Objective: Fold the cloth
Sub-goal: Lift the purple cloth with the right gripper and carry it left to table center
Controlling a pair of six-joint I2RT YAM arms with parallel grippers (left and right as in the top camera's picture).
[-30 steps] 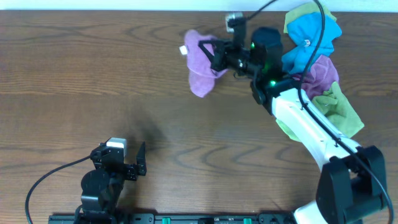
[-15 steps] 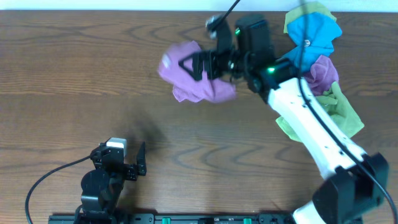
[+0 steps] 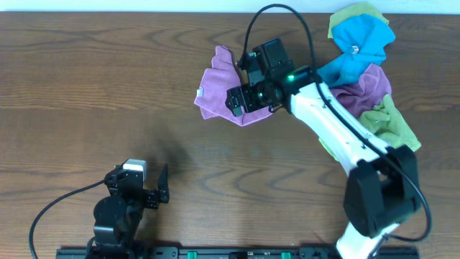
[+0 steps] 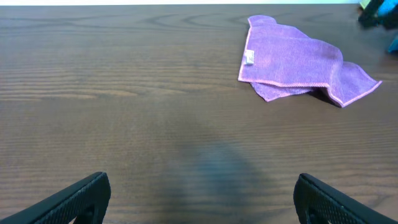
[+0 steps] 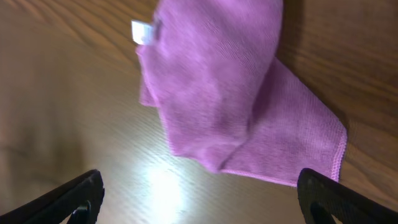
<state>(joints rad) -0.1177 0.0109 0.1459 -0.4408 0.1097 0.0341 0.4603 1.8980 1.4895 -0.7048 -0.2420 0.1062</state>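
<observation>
Hovering over cloth (image 3: 214, 99): right gripper (image 5: 199, 194), spread

Table (image 3: 86, 108) lies open left of the cloth (image 3: 215, 101); heaped cloths (image 3: 359, 43) crowd right.

The cloth (image 3: 215, 90) no longer hangs bunched from the right end effector (image 3: 241, 98). It now lies loosely on the worktop (image 3: 86, 108), with its tag (image 3: 200, 93) at the left edge. The end effector has let go and its fingers stand wide apart over the cloth.
</observation>
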